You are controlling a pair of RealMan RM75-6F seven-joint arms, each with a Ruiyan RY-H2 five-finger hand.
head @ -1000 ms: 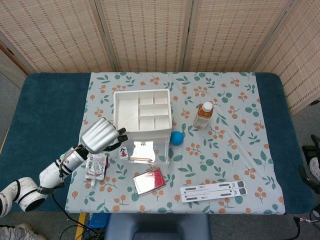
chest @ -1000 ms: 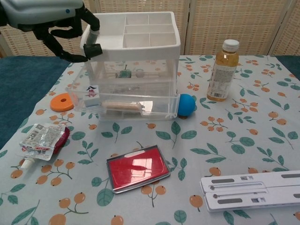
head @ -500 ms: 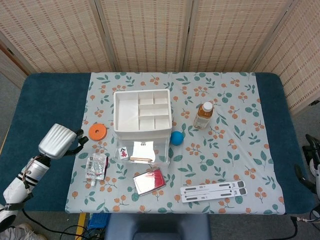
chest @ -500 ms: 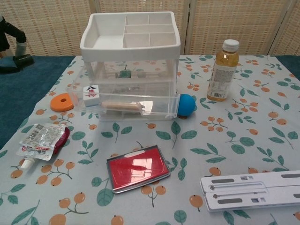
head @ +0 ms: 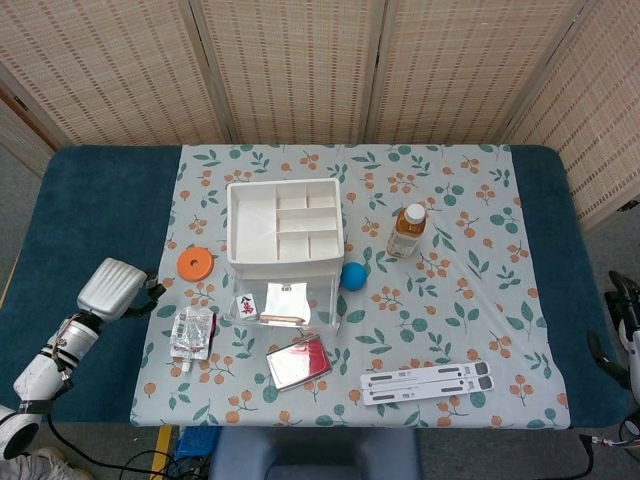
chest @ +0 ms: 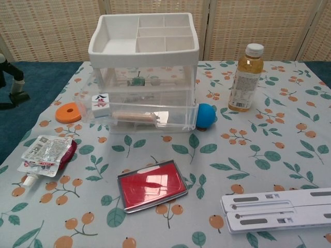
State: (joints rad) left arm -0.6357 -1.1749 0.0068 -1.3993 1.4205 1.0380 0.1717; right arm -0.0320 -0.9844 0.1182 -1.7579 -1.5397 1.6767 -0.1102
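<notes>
My left hand (head: 112, 288) hangs over the blue table surface to the left of the floral cloth, holding nothing; its dark fingers (chest: 15, 88) show apart at the left edge of the chest view. Nearest to it is an orange disc (head: 195, 264) (chest: 68, 112). A white organiser (head: 285, 235) (chest: 144, 46) stands mid-table with its clear bottom drawer (head: 290, 305) (chest: 137, 118) pulled out. In the drawer lie a mahjong tile (head: 246, 306) (chest: 101, 101) and a tan stick (chest: 133, 116). Dark parts of my right arm (head: 622, 330) show at the right edge; the hand's state is unclear.
A crumpled sachet (head: 192, 335) (chest: 45, 153) lies front left. A red flat case (head: 298, 362) (chest: 151, 185) sits in front of the drawer. A blue ball (head: 353, 276) (chest: 206, 115) touches the organiser's right side. A tea bottle (head: 407, 231) (chest: 246, 77) stands right; a white folding stand (head: 427, 382) (chest: 276, 209) lies front right.
My left hand has drawn back from over the open drawer to the left, off the cloth, and lowered. The mahjong tile stays in the drawer. The orange disc is now uncovered in the head view.
</notes>
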